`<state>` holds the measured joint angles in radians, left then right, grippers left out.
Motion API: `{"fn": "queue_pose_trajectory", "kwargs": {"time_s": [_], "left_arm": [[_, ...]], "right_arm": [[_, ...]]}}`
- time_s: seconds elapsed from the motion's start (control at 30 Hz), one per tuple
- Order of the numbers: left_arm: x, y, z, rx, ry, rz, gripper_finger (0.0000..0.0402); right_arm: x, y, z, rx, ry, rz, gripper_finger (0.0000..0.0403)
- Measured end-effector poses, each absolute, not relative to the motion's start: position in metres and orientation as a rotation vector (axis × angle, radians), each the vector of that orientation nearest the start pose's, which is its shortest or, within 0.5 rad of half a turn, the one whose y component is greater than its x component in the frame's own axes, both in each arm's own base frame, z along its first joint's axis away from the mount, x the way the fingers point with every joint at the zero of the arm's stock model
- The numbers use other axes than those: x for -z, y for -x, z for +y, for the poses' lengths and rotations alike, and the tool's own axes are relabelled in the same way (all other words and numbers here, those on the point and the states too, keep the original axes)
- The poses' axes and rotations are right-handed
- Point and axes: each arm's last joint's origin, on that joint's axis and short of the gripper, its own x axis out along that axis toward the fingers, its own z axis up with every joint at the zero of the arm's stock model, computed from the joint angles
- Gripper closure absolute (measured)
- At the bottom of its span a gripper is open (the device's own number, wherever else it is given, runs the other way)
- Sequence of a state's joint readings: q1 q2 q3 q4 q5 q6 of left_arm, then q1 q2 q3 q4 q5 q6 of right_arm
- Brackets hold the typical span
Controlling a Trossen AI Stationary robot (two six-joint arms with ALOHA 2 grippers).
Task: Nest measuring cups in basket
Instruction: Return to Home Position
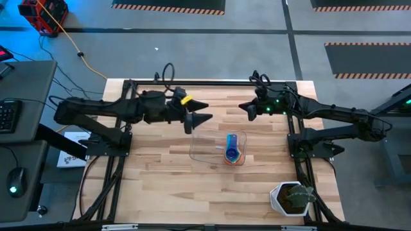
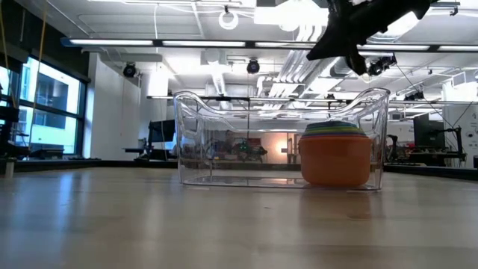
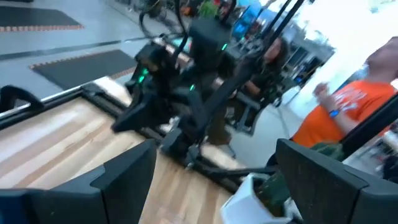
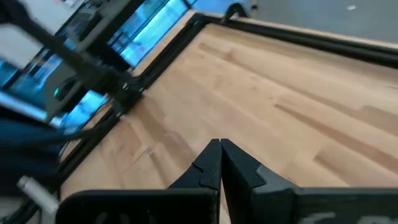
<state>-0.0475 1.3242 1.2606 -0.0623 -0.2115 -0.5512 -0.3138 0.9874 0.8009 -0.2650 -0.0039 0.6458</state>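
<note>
**Basket [image 1: 199, 138] loaded, measuring cups [image 1: 234, 152] nested inside. The job looks basically done.**

In the high view the basket sits mid-table [image 1: 160, 186] on the wood. The left gripper [image 1: 209, 111] hovers off its 11 o'clock corner with fingers spread wide and nothing in them. The right gripper [image 1: 243, 107] hangs at its 1 o'clock, fingers pinched together on nothing. The cups sit as one stack at the basket's 3 o'clock end, orange outermost, though the layers can't be counted. No loose cups show, so probably only parking the arms is left.
</note>
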Motion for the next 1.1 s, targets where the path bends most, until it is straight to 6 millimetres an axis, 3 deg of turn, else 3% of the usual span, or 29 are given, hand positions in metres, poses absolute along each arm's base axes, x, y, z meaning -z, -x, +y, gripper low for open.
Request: {"fn": "queue_pose_trajectory", "kwargs": {"time_s": [0.33,0.67,1.1], "left_arm": [[-0.405,-0.287,-0.010,-0.147,0.541,0.020,0.0080],[-0.408,-0.288,-0.013,-0.147,0.510,-0.011,0.0080],[-0.408,-0.289,-0.012,-0.069,0.527,0.007,0.0091]], "right_arm": [[-0.309,-0.191,-0.054,0.219,-0.629,0.330,0.0402],[-0.323,-0.174,-0.044,0.192,-0.599,0.255,0.0402],[-0.323,-0.175,-0.040,0.190,-0.574,0.255,0.0402]]}}
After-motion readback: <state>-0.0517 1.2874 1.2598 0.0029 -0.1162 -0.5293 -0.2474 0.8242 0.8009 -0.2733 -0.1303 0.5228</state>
